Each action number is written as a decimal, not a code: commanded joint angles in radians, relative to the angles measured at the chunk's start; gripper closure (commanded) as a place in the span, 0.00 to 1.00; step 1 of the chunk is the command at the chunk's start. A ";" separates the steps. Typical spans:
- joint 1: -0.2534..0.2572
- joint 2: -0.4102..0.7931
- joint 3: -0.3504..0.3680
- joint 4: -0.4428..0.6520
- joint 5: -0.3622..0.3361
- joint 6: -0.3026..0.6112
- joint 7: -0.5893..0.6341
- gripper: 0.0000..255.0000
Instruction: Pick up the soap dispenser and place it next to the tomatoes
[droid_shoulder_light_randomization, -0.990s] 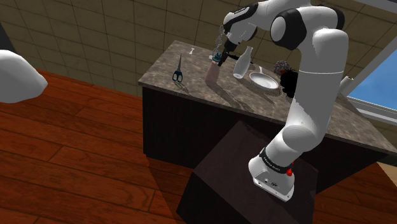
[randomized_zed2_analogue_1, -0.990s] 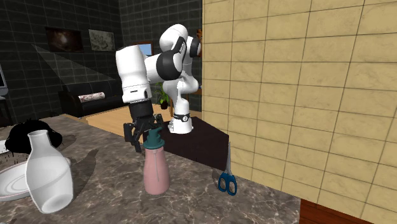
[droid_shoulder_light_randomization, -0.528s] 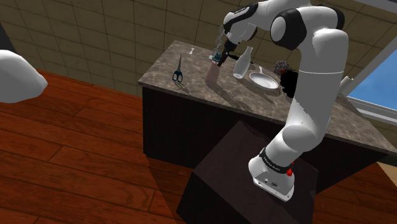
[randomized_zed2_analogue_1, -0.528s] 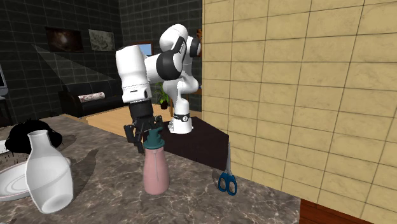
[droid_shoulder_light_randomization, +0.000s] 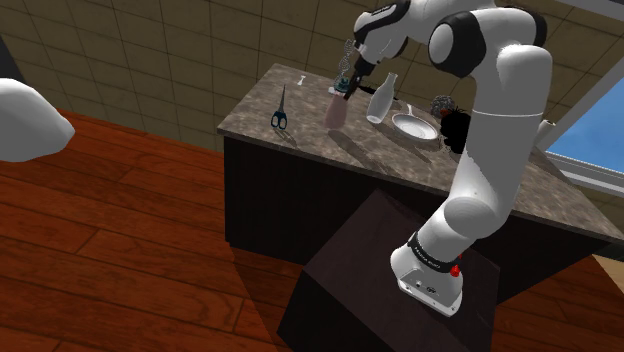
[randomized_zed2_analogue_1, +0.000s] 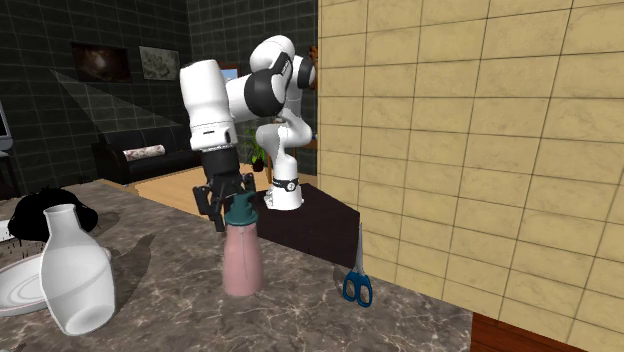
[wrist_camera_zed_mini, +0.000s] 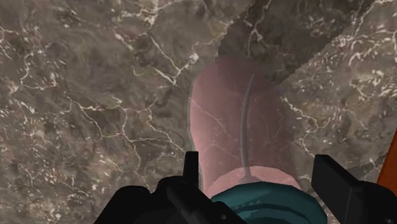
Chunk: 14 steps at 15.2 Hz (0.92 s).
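The soap dispenser (randomized_zed2_analogue_1: 241, 262) is a pink bottle with a teal pump top, upright slightly above the dark marble counter (randomized_zed2_analogue_1: 170, 300). My black gripper (randomized_zed2_analogue_1: 232, 206) comes down from above and is shut on the teal top. In the wrist view the fingers (wrist_camera_zed_mini: 191, 175) clasp the teal cap on both sides, and the pink body (wrist_camera_zed_mini: 242, 121) hangs below the gripper (wrist_camera_zed_mini: 261, 194) over the marble. In the shoulder view the dispenser (droid_shoulder_light_randomization: 336, 110) is near the counter's far end, under the gripper (droid_shoulder_light_randomization: 345, 86). Its base looks just above the counter.
A white vase (randomized_zed2_analogue_1: 72, 272) and a white plate (randomized_zed2_analogue_1: 14, 288) stand to the second exterior view's left of the dispenser, with a black object (randomized_zed2_analogue_1: 45, 208) behind them. Blue-handled scissors (randomized_zed2_analogue_1: 357, 286) lie by the tiled wall. An orange-red thing (wrist_camera_zed_mini: 390, 167) shows beside one finger.
The fingers have shut on the dispenser's teal top. The arm has since risen a little, and the bottle's base has come up slightly off the counter.
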 joint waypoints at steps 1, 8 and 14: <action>0.003 -0.009 -0.004 0.012 -0.009 -0.018 0.011 1.00; 0.007 -0.038 -0.017 0.066 -0.040 -0.093 0.043 1.00; 0.005 -0.055 -0.025 0.124 -0.059 -0.161 0.067 1.00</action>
